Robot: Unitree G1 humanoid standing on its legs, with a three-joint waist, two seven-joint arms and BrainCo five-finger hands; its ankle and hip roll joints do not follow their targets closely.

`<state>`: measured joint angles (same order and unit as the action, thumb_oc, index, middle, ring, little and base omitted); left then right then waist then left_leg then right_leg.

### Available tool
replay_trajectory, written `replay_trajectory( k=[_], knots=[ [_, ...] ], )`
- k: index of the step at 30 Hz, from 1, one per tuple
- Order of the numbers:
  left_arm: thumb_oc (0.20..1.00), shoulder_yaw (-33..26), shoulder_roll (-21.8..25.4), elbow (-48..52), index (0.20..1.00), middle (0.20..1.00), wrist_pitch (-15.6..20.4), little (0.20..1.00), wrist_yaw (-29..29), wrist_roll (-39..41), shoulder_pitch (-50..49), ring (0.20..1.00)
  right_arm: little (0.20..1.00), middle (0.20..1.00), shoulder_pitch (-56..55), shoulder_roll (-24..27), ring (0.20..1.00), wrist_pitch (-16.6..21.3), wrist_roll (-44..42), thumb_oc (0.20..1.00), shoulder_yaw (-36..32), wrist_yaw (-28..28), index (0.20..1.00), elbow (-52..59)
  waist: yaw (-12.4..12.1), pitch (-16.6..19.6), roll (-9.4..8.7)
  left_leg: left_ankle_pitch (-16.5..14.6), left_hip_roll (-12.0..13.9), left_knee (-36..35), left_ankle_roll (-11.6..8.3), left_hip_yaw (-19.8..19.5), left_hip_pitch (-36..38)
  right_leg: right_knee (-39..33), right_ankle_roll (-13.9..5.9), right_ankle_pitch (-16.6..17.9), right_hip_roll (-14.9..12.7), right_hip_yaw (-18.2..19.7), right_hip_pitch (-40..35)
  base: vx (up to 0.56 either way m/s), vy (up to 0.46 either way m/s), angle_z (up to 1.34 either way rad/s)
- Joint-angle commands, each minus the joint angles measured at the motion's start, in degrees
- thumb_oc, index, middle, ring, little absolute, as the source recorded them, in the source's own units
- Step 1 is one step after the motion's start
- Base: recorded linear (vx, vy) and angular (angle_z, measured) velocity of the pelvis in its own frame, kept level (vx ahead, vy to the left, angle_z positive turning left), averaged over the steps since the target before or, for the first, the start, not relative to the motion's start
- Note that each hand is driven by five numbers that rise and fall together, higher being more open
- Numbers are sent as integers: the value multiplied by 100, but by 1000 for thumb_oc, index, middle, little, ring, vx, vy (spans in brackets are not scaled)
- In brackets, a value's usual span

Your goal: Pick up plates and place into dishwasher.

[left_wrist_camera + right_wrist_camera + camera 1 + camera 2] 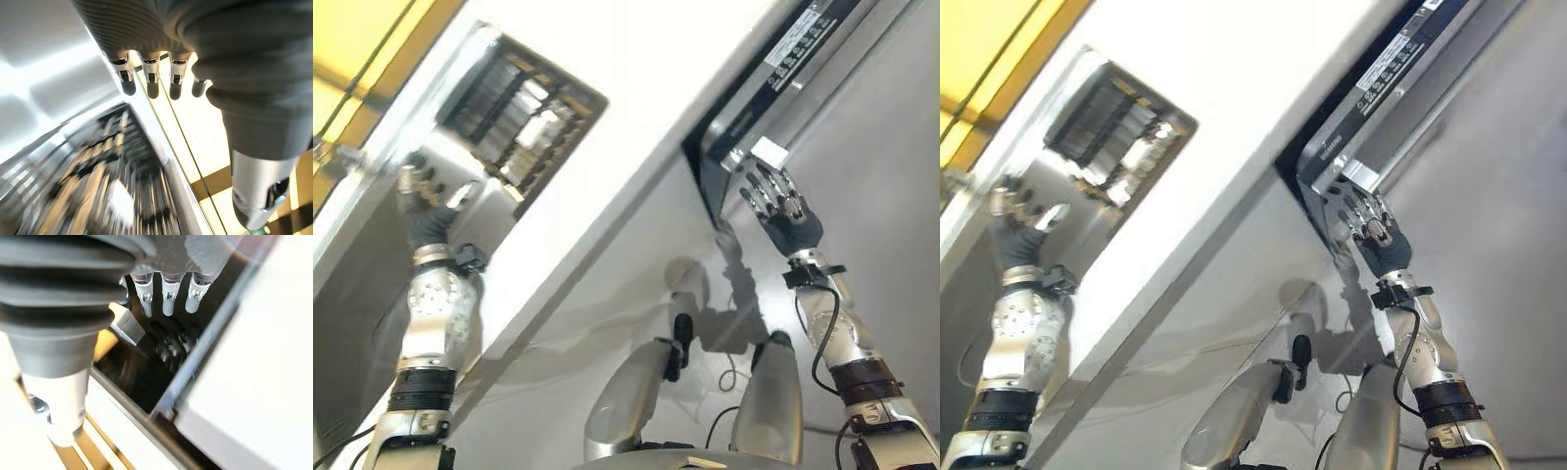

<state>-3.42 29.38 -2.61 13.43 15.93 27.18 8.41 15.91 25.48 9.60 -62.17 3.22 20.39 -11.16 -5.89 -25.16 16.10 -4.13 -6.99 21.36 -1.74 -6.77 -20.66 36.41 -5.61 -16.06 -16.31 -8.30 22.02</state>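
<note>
Right hand (790, 217) open, by dishwasher (822, 39)

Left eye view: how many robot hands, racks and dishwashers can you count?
Hands: 2, the left hand by the rack, the right hand at the dishwasher's edge, both open.
Rack: 1, its contents too blurred to count.
Dishwasher: 1.
Total: 4.
</note>
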Motion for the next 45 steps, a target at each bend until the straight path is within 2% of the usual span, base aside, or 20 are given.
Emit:
replay_trajectory(
  k=[1,6,12,17,21,23,28,33,37,39,43,45],
  knots=[
    [1000,-41,317,282,1000,1000,94,1000,-419,-457,-555,1000,1000,1000,1059,-601,1000,1273,195,1000,71,1149,1000,1503,-306,420,-661,520,-41,-348,151,-44,-75,-816,321,884,302,-98,-295,56,-268,87],
    [1000,-56,561,323,1000,1000,-23,1000,-642,-631,-342,1000,1000,1000,945,-721,1000,1615,161,1000,177,1055,1000,1526,-498,507,-967,630,67,-634,150,-335,102,-1349,304,1075,429,-428,-747,13,-225,43],
    [1000,-3,547,199,1000,1000,-55,1000,-805,-705,-225,1000,1000,1000,821,-794,1000,1568,163,1000,174,776,1000,1510,-481,560,-1042,685,133,-782,124,-449,249,-1683,308,1144,539,-503,-1014,-10,-92,10],
    [1000,53,437,218,1000,1000,-52,1000,-872,-740,-266,1000,1000,1000,337,-868,1000,1407,153,1000,217,609,1000,1375,-331,650,-1021,725,200,-975,108,-393,412,-1913,288,1221,563,-409,-1122,-11,5,-2],
    [1000,25,280,342,1000,1000,-137,1000,-766,-837,-376,1000,1000,1000,-505,-942,1000,1390,-156,1000,199,631,1000,1147,-76,832,-1049,802,332,-1288,96,-209,617,-2290,248,1373,606,-265,-1252,-14,20,-17],
    [1000,19,194,342,1000,1000,-122,1000,-744,-883,-486,1000,1000,1000,-814,-1050,1000,1279,-251,1000,139,503,1000,1054,32,929,-1043,815,386,-1426,88,-113,750,-2414,235,1408,633,-176,-1329,19,53,-35],
    [1000,-72,-30,511,1000,1000,-197,1000,-672,-1011,-828,1000,1000,1000,-1653,-1323,1000,976,120,1000,140,-6,1000,762,381,1204,-1113,802,527,-1728,72,224,1131,-2784,184,1525,678,141,-1579,53,37,-39],
    [1000,-140,-145,558,1000,1000,-134,1000,-619,-1048,-1148,1000,1000,1000,-2174,-1253,1000,984,151,1000,-120,-514,1000,688,615,1425,-1181,730,614,-1907,60,485,1417,-3077,117,1671,701,393,-1748,50,27,-41],
    [1000,-187,-224,694,1000,1000,-104,1000,-622,-1019,-1293,1000,1000,1000,-2338,-1134,1000,1169,429,1000,-359,-745,1000,1047,704,1568,-1246,632,625,-1924,62,588,1549,-3279,43,1784,662,525,-1854,49,54,-31],
    [1000,-211,-286,809,1000,1000,-106,1000,-620,-1002,-1376,1000,1000,1000,-2344,-1054,1000,1217,671,1000,-426,-682,1000,1329,700,1664,-1295,568,614,-1938,74,594,1642,-3386,-7,1829,630,566,-1944,84,82,-30],
    [1000,-223,-378,855,1000,1000,-183,1000,-520,-1029,-1392,1000,1000,1000,-2190,-859,1000,1263,1335,1000,-309,-537,1000,1816,606,1852,-1398,465,545,-1956,115,556,1792,-3501,-96,1871,545,574,-2091,84,110,-12],
    [1000,-226,-418,849,1000,1000,-223,1000,-523,-1061,-1373,1000,1000,1000,-2065,-772,1000,1295,1683,1000,-198,-700,1000,2025,529,1941,-1432,438,502,-1976,150,508,1855,-3425,-102,1825,513,522,-2133,89,124,0]
  ],
)
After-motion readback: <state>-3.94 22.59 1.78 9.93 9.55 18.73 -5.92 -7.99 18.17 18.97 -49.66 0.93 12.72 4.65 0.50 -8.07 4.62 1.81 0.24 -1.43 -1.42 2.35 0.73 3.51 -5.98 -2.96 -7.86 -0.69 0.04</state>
